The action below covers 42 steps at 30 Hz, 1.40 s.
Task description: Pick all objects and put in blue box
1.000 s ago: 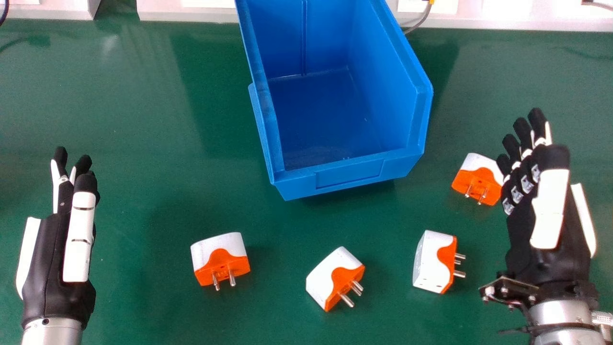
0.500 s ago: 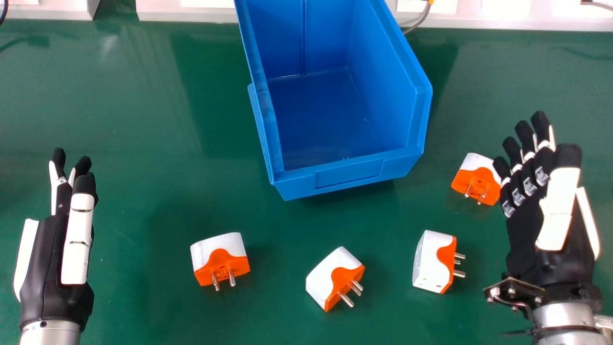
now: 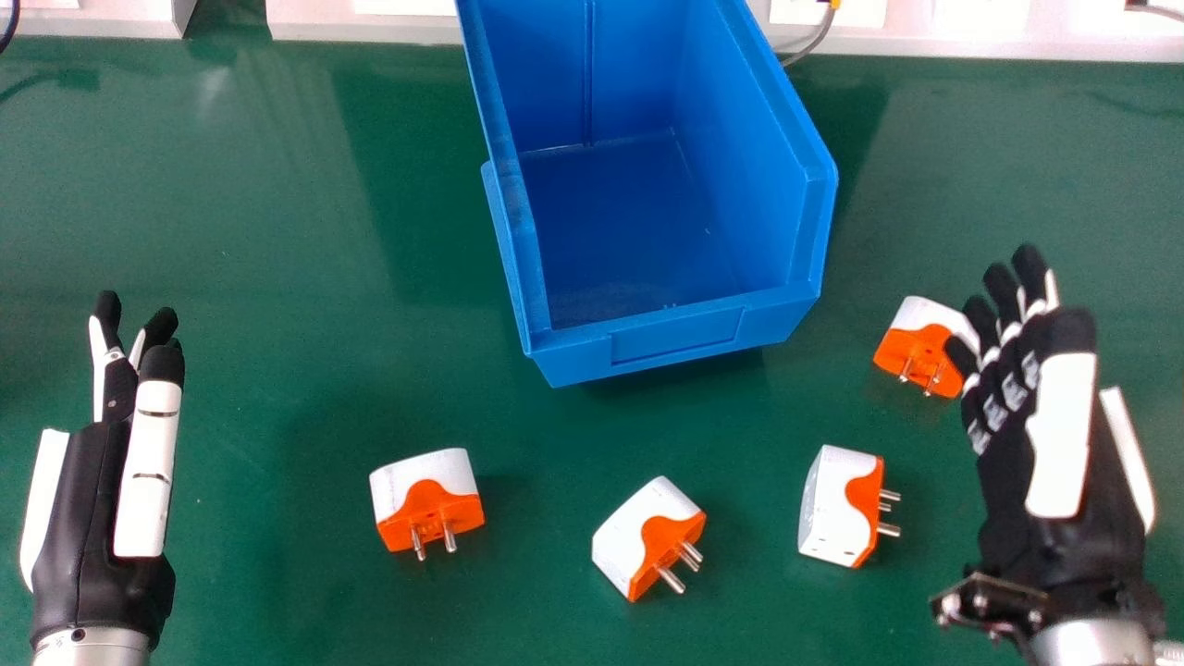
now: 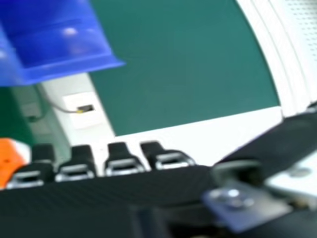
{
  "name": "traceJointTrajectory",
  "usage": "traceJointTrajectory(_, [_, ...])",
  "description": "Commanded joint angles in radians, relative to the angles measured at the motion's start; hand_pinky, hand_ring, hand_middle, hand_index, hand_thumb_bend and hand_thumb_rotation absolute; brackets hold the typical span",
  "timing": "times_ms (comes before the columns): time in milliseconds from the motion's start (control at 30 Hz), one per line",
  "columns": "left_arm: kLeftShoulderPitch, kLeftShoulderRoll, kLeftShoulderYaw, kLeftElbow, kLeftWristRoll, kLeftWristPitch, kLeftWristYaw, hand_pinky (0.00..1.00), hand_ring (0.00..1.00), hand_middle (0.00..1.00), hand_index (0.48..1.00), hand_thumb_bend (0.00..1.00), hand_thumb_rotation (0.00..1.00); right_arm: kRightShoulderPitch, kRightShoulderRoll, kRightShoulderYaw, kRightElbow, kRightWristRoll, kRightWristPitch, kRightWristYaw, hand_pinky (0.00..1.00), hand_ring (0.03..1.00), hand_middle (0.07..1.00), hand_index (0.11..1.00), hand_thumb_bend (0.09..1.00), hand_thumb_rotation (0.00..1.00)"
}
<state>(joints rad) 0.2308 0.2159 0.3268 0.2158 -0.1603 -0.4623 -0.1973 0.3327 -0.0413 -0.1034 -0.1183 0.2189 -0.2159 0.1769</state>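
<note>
In the head view my left hand [image 3: 83, 518] is at the far left, open and holding nothing. My right hand [image 3: 1036, 490] is open at the right, its fingertips overlapping the edge of an orange and white plug adapter [image 3: 916, 351]; contact cannot be told. Three more adapters lie on the table: one at right of centre [image 3: 832, 504], one near the middle [image 3: 647, 536], one left of centre [image 3: 425, 499]. The blue box [image 3: 675, 338] stands with its inside bare. In the right hand view appear my right hand [image 4: 99, 203], the blue box [image 4: 59, 49] and part of an adapter [image 4: 10, 161].
The green table [image 3: 231, 231] extends around the box and adapters. Along its far edge runs a pale ledge [image 3: 370, 30], with a thin cable [image 3: 814, 42] behind the box at the right.
My right hand has drawn back toward the view's bottom edge, still open. The left hand has shifted slightly down and left. Adapters and box stay in place.
</note>
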Motion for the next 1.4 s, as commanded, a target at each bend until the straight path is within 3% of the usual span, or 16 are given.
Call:
traceJointTrajectory(0, [0.008, 0.010, 0.008, -0.029, -0.008, -0.002, 0.001, 1.00, 0.98, 0.98, 0.983, 0.50, 0.99, 0.025, -0.020, 0.005, -0.017, -0.019, -0.029, 0.020, 0.89, 0.981, 0.992, 0.978, 0.574, 1.00])
traceJointTrajectory(67, [0.012, 0.011, 0.008, -0.036, -0.005, 0.002, 0.003, 1.00, 0.98, 0.97, 0.976, 0.49, 0.99, 0.045, -0.033, 0.011, -0.003, -0.049, -0.027, 0.028, 0.92, 0.989, 0.997, 0.984, 0.552, 1.00])
traceJointTrajectory(167, [0.017, 0.013, 0.009, -0.042, -0.011, 0.003, -0.004, 1.00, 0.98, 0.97, 0.978, 0.50, 0.99, 0.058, -0.059, 0.018, 0.046, -0.141, -0.079, 0.014, 0.99, 0.999, 0.996, 0.977, 0.570, 1.00])
traceJointTrajectory(267, [0.015, 0.015, 0.011, -0.036, -0.009, -0.003, -0.005, 1.00, 0.97, 0.97, 0.972, 0.50, 0.98, 0.044, -0.085, 0.016, 0.100, -0.259, -0.145, -0.038, 0.93, 0.978, 0.987, 0.959, 0.678, 1.00])
traceJointTrajectory(333, [0.011, 0.014, 0.013, -0.030, -0.015, -0.003, -0.007, 1.00, 0.97, 0.96, 0.967, 0.50, 0.98, 0.026, -0.101, 0.015, 0.137, -0.314, -0.181, -0.068, 0.88, 0.964, 0.984, 0.951, 0.751, 1.00])
traceJointTrajectory(467, [0.007, 0.015, 0.016, -0.022, -0.015, -0.007, -0.007, 0.99, 0.96, 0.95, 0.955, 0.51, 0.97, -0.011, -0.161, 0.020, 0.217, -0.443, -0.290, -0.135, 0.83, 0.957, 0.993, 0.964, 0.721, 0.99])
traceJointTrajectory(533, [0.005, 0.015, 0.017, -0.020, -0.021, 0.001, -0.009, 0.99, 0.97, 0.96, 0.957, 0.51, 0.96, -0.025, -0.191, 0.023, 0.245, -0.513, -0.324, -0.177, 0.84, 0.960, 0.994, 0.970, 0.739, 0.94])
traceJointTrajectory(667, [0.009, 0.015, 0.017, -0.030, -0.016, 0.008, -0.007, 1.00, 0.97, 0.96, 0.955, 0.53, 0.96, -0.043, -0.240, 0.034, 0.276, -0.619, -0.361, -0.239, 0.83, 0.967, 0.995, 0.976, 0.799, 0.85])
traceJointTrajectory(833, [0.015, 0.019, 0.017, -0.038, -0.005, 0.009, -0.005, 1.00, 0.97, 0.96, 0.967, 0.54, 0.97, -0.048, -0.308, 0.051, 0.237, -0.776, -0.313, -0.290, 0.80, 0.970, 1.000, 0.975, 0.853, 0.78])
traceJointTrajectory(967, [0.021, 0.020, 0.016, -0.051, -0.008, 0.019, -0.006, 1.00, 0.97, 0.97, 0.973, 0.55, 0.97, -0.047, -0.346, 0.063, 0.177, -0.880, -0.258, -0.309, 0.74, 0.931, 0.979, 0.934, 0.885, 0.75])
traceJointTrajectory(1100, [0.022, 0.018, 0.018, -0.053, -0.014, 0.017, -0.008, 0.99, 0.97, 0.96, 0.969, 0.55, 0.96, -0.042, -0.364, 0.076, 0.131, -0.920, -0.211, -0.303, 0.71, 0.898, 0.948, 0.901, 0.909, 0.73])
traceJointTrajectory(1200, [0.021, 0.019, 0.018, -0.055, -0.005, 0.018, 0.001, 0.98, 0.96, 0.95, 0.956, 0.56, 0.95, -0.042, -0.378, 0.091, 0.110, -0.950, -0.183, -0.302, 0.71, 0.880, 0.927, 0.889, 0.904, 0.71])
traceJointTrajectory(1367, [0.020, 0.022, 0.018, -0.051, -0.007, 0.018, 0.000, 0.98, 0.96, 0.95, 0.956, 0.58, 0.94, -0.050, -0.394, 0.118, 0.107, -0.995, -0.140, -0.311, 0.74, 0.872, 0.910, 0.874, 0.874, 0.69])
